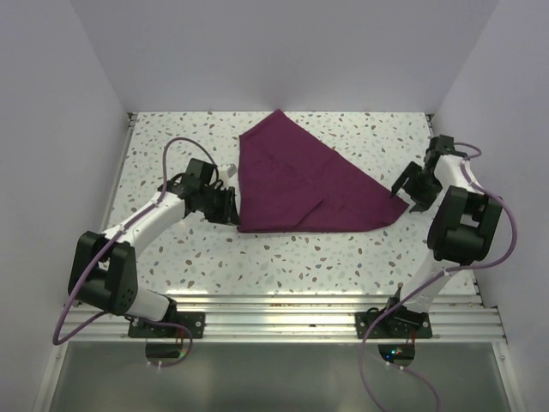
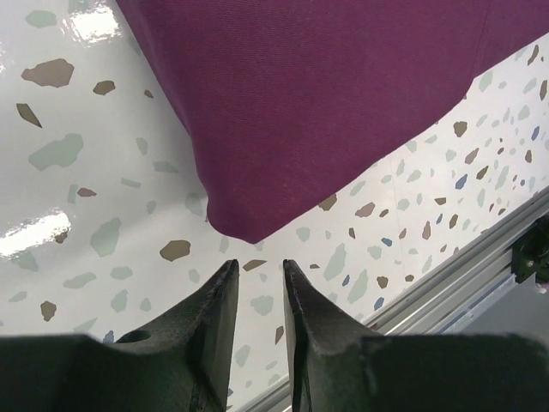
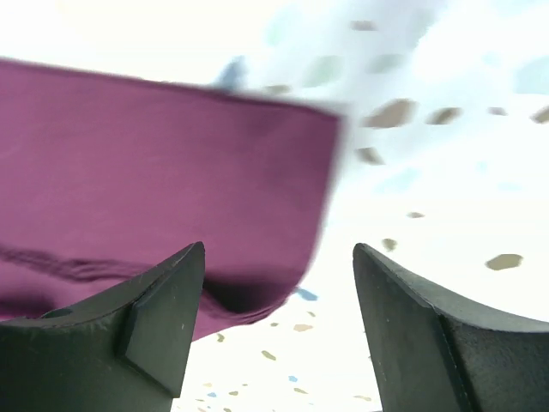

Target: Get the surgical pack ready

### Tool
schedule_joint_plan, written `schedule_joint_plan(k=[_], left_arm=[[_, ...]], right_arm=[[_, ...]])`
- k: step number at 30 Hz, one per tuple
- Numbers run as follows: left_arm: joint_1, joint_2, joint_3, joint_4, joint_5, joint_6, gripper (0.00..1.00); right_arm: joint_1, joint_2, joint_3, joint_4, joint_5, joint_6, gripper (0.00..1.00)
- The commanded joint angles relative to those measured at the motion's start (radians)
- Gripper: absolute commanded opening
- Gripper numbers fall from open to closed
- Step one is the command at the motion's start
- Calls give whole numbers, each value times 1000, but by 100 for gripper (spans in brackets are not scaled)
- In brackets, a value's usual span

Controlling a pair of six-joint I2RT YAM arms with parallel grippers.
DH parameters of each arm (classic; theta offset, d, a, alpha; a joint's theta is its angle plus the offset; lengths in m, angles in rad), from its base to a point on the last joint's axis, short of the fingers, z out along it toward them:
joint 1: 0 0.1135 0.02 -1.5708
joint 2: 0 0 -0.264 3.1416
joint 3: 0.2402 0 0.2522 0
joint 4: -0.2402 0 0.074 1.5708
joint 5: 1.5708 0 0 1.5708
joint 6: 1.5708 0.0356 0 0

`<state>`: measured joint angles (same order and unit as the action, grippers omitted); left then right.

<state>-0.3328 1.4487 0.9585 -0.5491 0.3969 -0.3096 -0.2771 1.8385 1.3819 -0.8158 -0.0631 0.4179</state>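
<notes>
Now, nearest you, the rail (image 1: 283,311) carries both arm bases at the front edge of the worktop (image 1: 343,257). Your left claw (image 2: 258,268) sits low over the speckled surface. Its fingers are parted by a narrow gap with nothing between them. The rounded near-left corner of the cloth (image 2: 326,103) lies just ahead of the tips, not touching them. Your right claw (image 3: 279,251) stands wide open and holds nothing. The cloth's right corner is just beyond it, blurred in the wrist view, so you cannot tell whether it touches a finger. From above, the cloth lies flat on the middle of the worktop, folded to a rough triangle with one point toward the back wall.
</notes>
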Motion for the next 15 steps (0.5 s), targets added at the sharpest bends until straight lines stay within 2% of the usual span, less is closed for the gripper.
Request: schedule_joint_plan(k=[1, 6, 11, 15], left_arm=[[24, -1, 6, 0, 28, 58, 31], [52, -10, -12, -6, 48, 66, 32], [69, -36, -38, -8, 57, 56, 32], [74, -50, -49, -9, 60, 41, 32]], right_arm=[[-51, 30, -17, 46, 28, -16, 73], [-62, 64, -32, 105, 16, -47, 70], [-68, 140, -35, 162, -81, -60, 64], [-70, 182, -14, 179, -80, -71, 56]])
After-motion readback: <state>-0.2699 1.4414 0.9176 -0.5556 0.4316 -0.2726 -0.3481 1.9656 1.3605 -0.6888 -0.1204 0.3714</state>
